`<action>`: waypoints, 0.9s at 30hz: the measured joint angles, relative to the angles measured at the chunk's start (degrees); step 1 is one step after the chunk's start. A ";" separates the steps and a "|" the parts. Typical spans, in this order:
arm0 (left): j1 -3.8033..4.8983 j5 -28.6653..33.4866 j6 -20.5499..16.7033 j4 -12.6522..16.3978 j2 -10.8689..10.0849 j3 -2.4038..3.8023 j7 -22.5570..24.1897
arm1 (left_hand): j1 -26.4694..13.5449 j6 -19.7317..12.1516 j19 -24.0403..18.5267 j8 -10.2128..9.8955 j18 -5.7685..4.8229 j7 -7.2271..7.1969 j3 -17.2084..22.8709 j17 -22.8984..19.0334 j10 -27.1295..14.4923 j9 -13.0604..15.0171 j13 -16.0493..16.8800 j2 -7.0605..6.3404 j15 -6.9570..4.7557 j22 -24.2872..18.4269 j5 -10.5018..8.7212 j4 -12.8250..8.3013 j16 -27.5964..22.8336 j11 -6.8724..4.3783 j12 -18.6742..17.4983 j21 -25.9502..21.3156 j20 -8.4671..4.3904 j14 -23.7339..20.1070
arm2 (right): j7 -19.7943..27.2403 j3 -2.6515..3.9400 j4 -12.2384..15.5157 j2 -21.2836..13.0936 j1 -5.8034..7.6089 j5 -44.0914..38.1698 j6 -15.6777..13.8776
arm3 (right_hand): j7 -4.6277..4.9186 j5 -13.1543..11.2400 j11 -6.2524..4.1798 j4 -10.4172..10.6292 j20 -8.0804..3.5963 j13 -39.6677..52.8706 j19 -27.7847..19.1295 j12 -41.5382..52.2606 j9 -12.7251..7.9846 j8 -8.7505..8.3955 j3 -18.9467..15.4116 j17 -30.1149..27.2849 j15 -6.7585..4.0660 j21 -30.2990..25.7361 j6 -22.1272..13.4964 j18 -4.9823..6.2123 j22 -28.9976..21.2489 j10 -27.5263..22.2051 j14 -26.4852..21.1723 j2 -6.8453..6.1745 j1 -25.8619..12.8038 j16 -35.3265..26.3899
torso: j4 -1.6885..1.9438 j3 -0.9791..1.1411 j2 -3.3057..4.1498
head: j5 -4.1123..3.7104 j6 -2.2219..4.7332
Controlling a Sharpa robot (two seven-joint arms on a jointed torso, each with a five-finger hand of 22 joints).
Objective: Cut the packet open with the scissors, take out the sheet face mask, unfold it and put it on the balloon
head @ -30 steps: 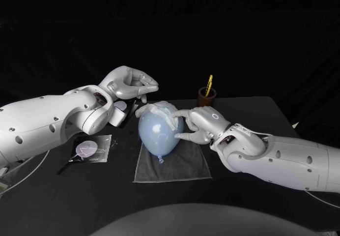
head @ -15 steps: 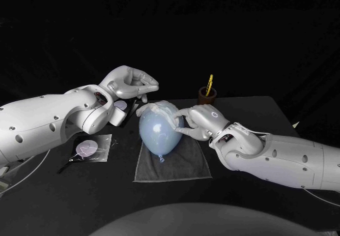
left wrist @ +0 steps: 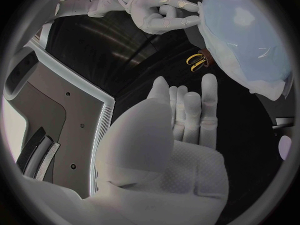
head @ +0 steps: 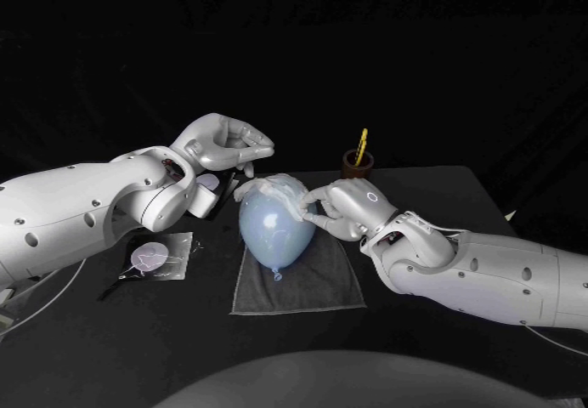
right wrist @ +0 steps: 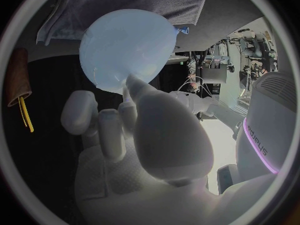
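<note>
- Nearest, a grey towel (head: 307, 289) is spread on the black table (head: 122, 340), apparently to stop the balloon (head: 272, 234) rolling. The balloon is laid lengthwise on it, knot toward 6 o'clock.
- At 9 o'clock of the balloon the packet (head: 160, 257) is left lying flat. It is judged already cut and emptied, and set aside from the work.
- At 3 o'clock the right hand (head: 347, 208) is brought against the balloon's flank, fingertips set at the edge of the sheet face mask (head: 276, 187). Whether that edge is pinched or only pressed cannot be told. The contact is judged to serve tugging or smoothing the sheet.
- The mask is draped over the balloon's far end, at 12 o'clock, bunched rather than spread, so the fitting is judged unfinished.
- At 11 o'clock the left hand (head: 227, 143) is held raised clear of the balloon, fingers curled in on nothing, presumably to keep out of the way.
- Farthest, at 1 o'clock, the scissors (head: 362, 143) are stood handles-up in a brown cup (head: 357, 170).
- Against a second ago, the right hand is found slightly farther up the balloon, nearer the mask. The left hand, balloon and packet are unchanged.
</note>
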 measured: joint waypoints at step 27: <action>0.00 0.49 0.60 0.31 -0.07 0.00 0.04 | 0.92 -0.52 -0.21 -0.54 0.03 0.51 0.53 -0.32 -0.42 -0.22 -0.15 0.01 0.00 0.14 0.00 -0.11 -0.21 0.42 -0.27 0.21 0.21 0.00 | 0.77 0.31 1.20 -1.15 1.79 0.23 -2.57 | -2.56 -0.46 -3.05 0.57 -1.98 -0.33 2.39 5.91 1.36 5.82 8.61 0.05 -2.86 5.50 2.37 -0.79 -0.02 3.95 0.79 0.72 -4.69 1.86 | 0.06 -0.05 -0.01 | -0.11 -0.01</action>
